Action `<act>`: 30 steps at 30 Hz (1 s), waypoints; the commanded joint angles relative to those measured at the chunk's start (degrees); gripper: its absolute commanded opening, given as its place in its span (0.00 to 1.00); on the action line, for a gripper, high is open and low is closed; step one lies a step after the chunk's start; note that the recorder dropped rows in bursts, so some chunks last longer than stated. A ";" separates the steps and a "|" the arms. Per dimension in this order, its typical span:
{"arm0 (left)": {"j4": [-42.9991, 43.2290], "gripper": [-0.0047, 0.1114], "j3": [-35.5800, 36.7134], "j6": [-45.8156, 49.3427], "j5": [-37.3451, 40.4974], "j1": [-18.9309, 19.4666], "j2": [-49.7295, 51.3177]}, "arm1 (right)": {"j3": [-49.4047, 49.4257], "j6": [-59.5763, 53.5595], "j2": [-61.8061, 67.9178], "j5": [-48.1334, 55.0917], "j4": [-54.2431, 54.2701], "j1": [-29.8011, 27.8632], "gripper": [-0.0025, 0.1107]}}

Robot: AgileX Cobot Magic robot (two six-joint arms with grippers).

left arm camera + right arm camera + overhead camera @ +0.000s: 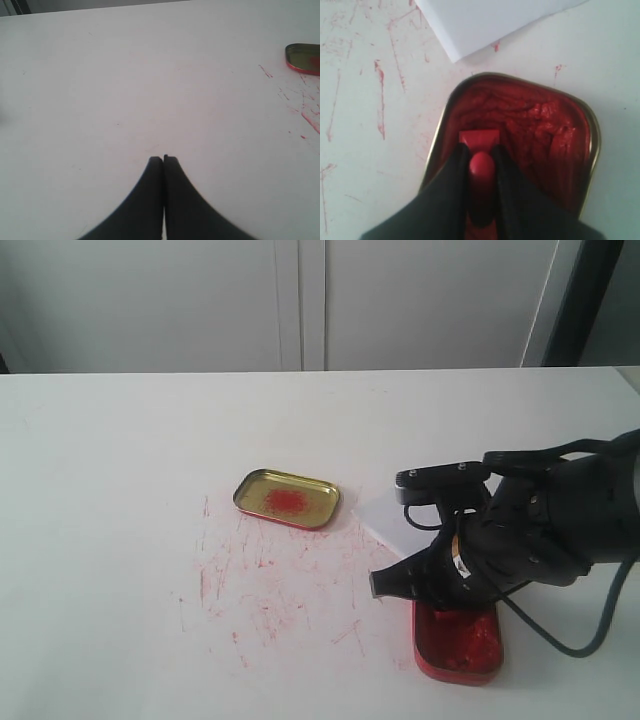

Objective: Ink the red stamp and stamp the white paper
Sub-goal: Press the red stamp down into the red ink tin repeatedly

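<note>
The red stamp [480, 150] is held by its knobbed handle between the fingers of my right gripper [480, 152], its block base down inside the oblong red ink tin [540, 135]. In the exterior view the right gripper [440, 585] hangs over that ink tin [460, 645] and hides the stamp. The white paper [485, 20] lies just beyond the tin, one corner close to its rim; in the exterior view a piece of the paper [385, 520] shows behind the arm. My left gripper [163, 159] is shut on nothing above bare tabletop.
A gold-coloured tin lid [287, 498] with a red smear lies left of the paper; its edge shows in the left wrist view [303, 57]. Red scratches [260, 590] cover the white table between the lid and the ink tin.
</note>
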 commanded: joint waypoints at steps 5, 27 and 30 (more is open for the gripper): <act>0.02 0.04 0.25 -0.14 -0.25 0.07 -0.20 | 2.63 -0.42 6.78 -0.30 1.94 -0.03 0.02; 0.02 0.04 0.25 -0.14 -0.25 0.07 -0.20 | 4.26 -0.42 -4.73 -3.32 1.94 -2.41 0.02; 0.02 0.04 0.25 -0.14 -0.25 0.07 -0.20 | 3.70 -0.42 -5.67 -2.60 1.94 -2.41 0.02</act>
